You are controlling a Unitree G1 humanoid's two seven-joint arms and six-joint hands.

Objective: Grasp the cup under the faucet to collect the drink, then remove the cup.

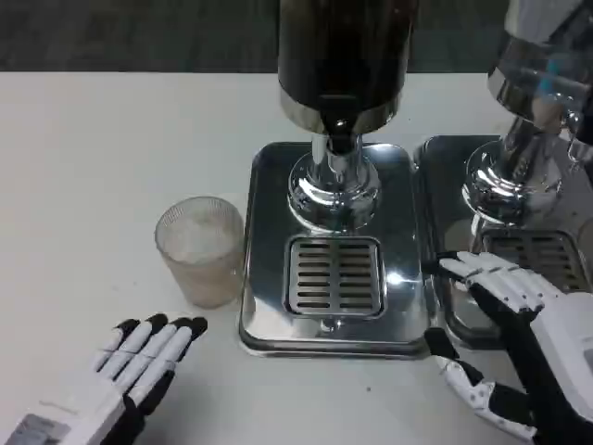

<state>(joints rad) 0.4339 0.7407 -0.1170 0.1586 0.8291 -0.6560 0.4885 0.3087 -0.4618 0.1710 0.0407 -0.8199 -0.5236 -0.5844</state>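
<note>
A clear ribbed plastic cup point(200, 248) stands upright on the white table, just left of the drink dispenser's steel base point(269, 176). The black faucet point(339, 126) hangs above the slotted drip grate point(334, 275), and nothing stands on the grate. My left hand point(130, 366) lies low at the lower left, fingers stretched out toward the cup and a short way below it, holding nothing. My right hand point(505, 320) is at the lower right beside the base's right edge, fingers spread, thumb low, empty.
A second dispenser point(528, 176) with its own steel base and grate stands at the right, close behind my right hand. White table point(83, 167) stretches out to the left of the cup.
</note>
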